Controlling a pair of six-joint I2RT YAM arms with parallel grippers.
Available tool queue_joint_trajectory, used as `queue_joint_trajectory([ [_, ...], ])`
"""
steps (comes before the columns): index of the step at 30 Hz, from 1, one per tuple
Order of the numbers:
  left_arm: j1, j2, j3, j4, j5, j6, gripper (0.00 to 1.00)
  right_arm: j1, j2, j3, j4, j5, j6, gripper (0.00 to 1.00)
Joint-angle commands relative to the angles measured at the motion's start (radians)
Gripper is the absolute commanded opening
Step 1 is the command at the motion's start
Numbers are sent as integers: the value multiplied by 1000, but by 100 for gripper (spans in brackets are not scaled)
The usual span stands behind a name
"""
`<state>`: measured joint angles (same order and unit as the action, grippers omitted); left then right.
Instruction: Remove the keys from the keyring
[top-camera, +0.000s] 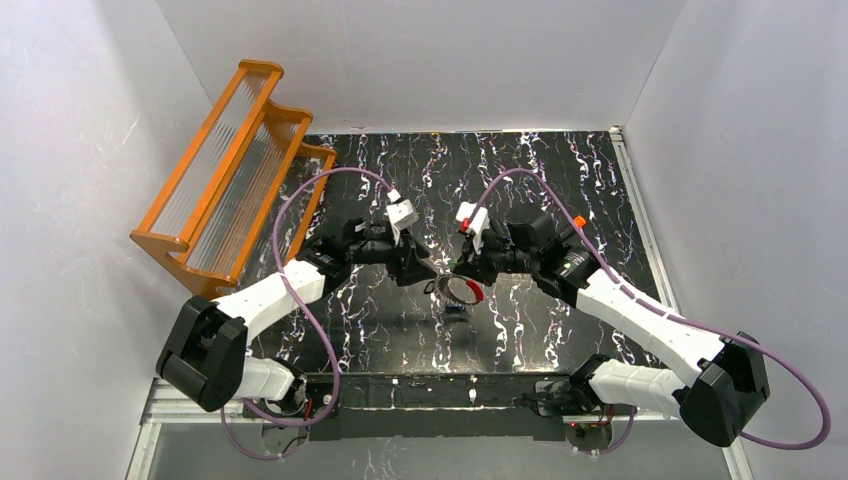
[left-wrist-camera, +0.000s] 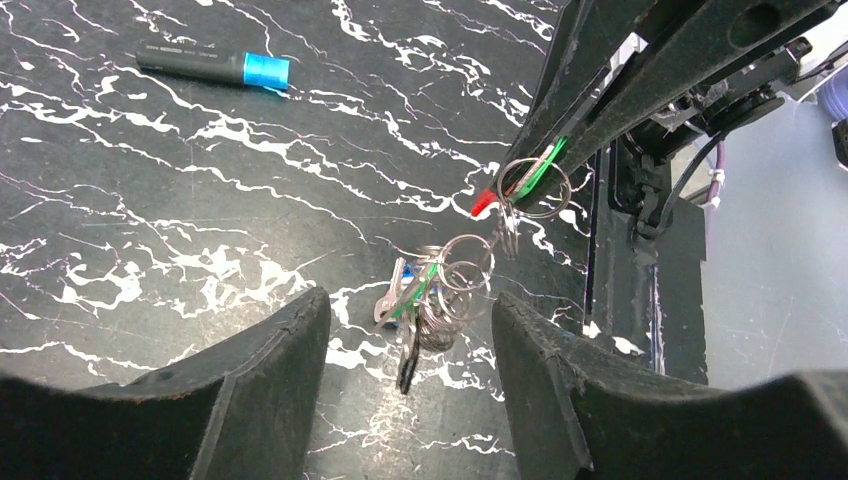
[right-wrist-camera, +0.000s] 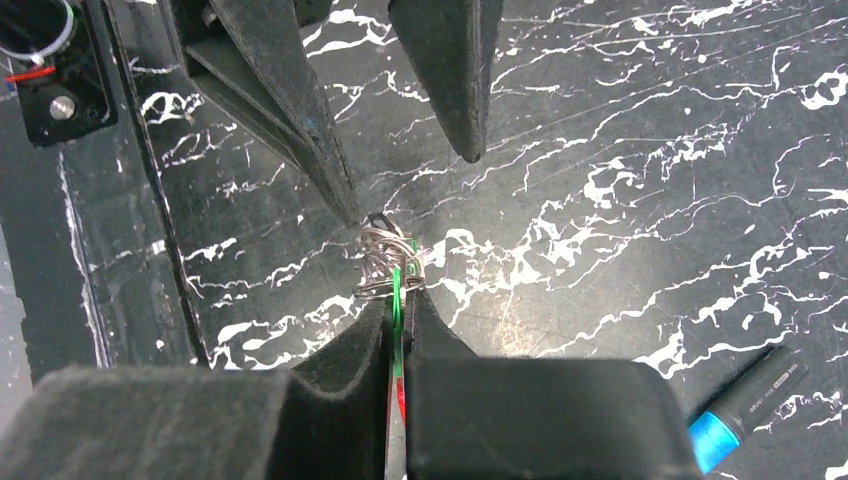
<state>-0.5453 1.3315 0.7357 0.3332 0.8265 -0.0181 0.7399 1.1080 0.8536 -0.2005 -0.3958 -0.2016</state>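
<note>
Green and red plastic: two key heads nipped flat in the right gripper (right-wrist-camera: 398, 315), its jaws pressed together on them.
Silver at the fingertips: the keyring (left-wrist-camera: 535, 188) hangs right at that pinch, one big loop with smaller loops and fine chain trailing below.
Dangling bunch: the keys (left-wrist-camera: 405, 300) hang low in the tangle, a blue head and a green one showing. Whether the lowest key touches the table (left-wrist-camera: 150, 220) I cannot tell.
Other side: the left gripper (right-wrist-camera: 410, 185) has its jaws spread wide and holds nothing. From its own wrist view the bunch sits right in the gap between its fingers (left-wrist-camera: 270, 380).
Closeness: in the right wrist view one left fingertip reaches to just beside the tangle — contact I can't confirm.
Progress: nothing off yet, by my read. Every key I can make out is on the rings and I see none lying free, so the whole job is left.
What's needed: likely the left jaws close on one key or loop while the right holds firm.
Arms: both reach in from either side toward mid-table, grippers nose to nose, wrists tipped down.
Further out: a black marker (left-wrist-camera: 215, 67) with a blue tip lies well apart, and an orange rack (top-camera: 230, 170) stands far left — neither involved.
</note>
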Motion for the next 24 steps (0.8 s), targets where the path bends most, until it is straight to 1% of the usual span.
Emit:
queue_joint_trajectory([
  [1,-5,-47,52,-58,-4,59,58,-2,-5,47,-25,-13,-69,1],
  [5,-4,-65,83,-113,-18,102,58,-2,3,70,-64,-13,-130,1],
  [9,-4,-70,87,-113,-2,99,59,-2,12,85,-76,-23,-175,1],
  [12,-5,-78,76,-91,4,75,59,-2,30,90,-58,-2,-163,1],
  [14,-5,-89,67,-75,-9,63,60,-2,61,128,-84,7,-149,1],
  [19,-5,-108,60,-71,-79,44,65,-2,132,214,-181,-22,-114,1],
  [21,-5,-119,62,-86,-116,43,70,-2,129,212,-180,-28,-109,1],
  [24,-5,-137,60,-107,-191,41,72,-2,115,199,-168,-31,-109,1],
])
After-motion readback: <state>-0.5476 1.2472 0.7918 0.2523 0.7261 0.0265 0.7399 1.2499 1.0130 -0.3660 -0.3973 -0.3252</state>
